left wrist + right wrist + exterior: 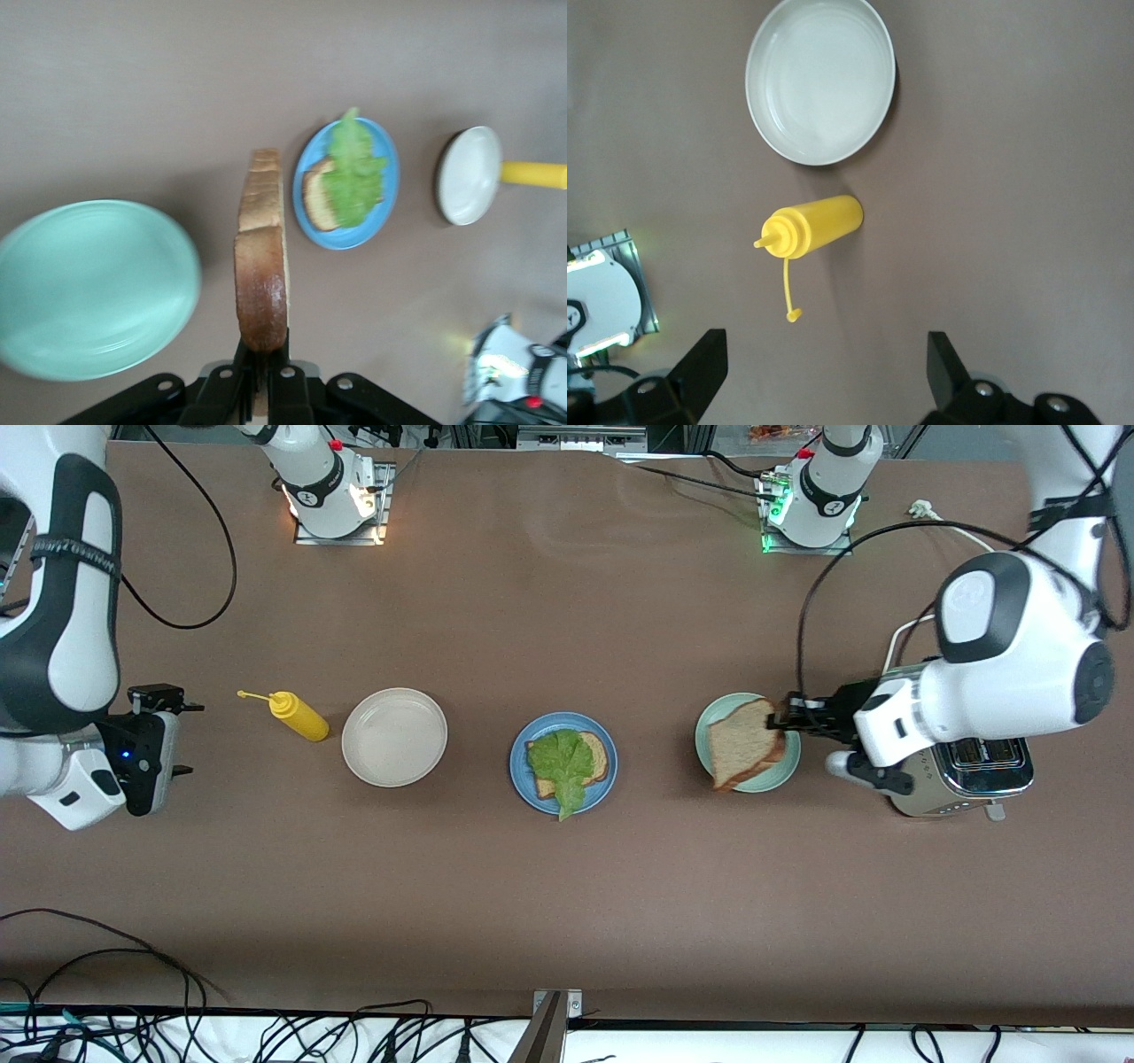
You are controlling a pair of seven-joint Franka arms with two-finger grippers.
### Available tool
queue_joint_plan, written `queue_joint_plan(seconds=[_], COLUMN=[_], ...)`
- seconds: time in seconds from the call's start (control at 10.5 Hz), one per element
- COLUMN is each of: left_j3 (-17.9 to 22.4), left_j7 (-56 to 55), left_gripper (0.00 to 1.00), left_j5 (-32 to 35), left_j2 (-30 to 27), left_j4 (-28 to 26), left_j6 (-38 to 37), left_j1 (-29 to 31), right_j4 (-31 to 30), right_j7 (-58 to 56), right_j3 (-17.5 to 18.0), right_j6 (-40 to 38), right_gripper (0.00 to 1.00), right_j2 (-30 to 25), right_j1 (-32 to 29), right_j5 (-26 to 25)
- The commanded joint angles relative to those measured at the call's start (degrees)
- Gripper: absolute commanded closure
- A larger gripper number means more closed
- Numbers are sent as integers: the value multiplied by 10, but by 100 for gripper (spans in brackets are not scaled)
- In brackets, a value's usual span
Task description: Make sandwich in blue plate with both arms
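Top slice lifted, not yet placed

A square brown toasted bread slice [747,742] is pinched in the left claw [783,718] over the pale green plate [788,772]; lettuce-topped bread [567,760] is set on the round blue plate [521,775]; the right claw [824,372] is spread wide, waiting.

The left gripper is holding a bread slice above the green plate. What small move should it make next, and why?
Probably carry the bread slice in the left gripper toward the blue plate. There, lettuce already lies on the bottom slice with nothing on top. The right gripper waits open near the mustard bottle.
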Motion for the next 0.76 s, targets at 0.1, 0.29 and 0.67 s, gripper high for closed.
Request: queue_joint_plan(seconds=[0.1, 0.29, 0.67], left_j3=[-20, -26, -26], left_j7=[-8, -8, -8], left_gripper=[100, 100, 100], left_j5=[-138, -207, -287], left_j2=[38, 55, 112], left_j4=[-22, -27, -20], left_j6=[70, 101, 213], left_j1=[-38, -65, -132], right_j4=[-202, -262, -319], right_j7=[304, 465, 723], right_j3=[80, 101, 154], right_j6=[77, 89, 128], right_gripper=[0, 0, 0], right_j2=[-171, -224, -295], right_j1=[-2, -8, -77], right_j5=[-106, -135, -131])
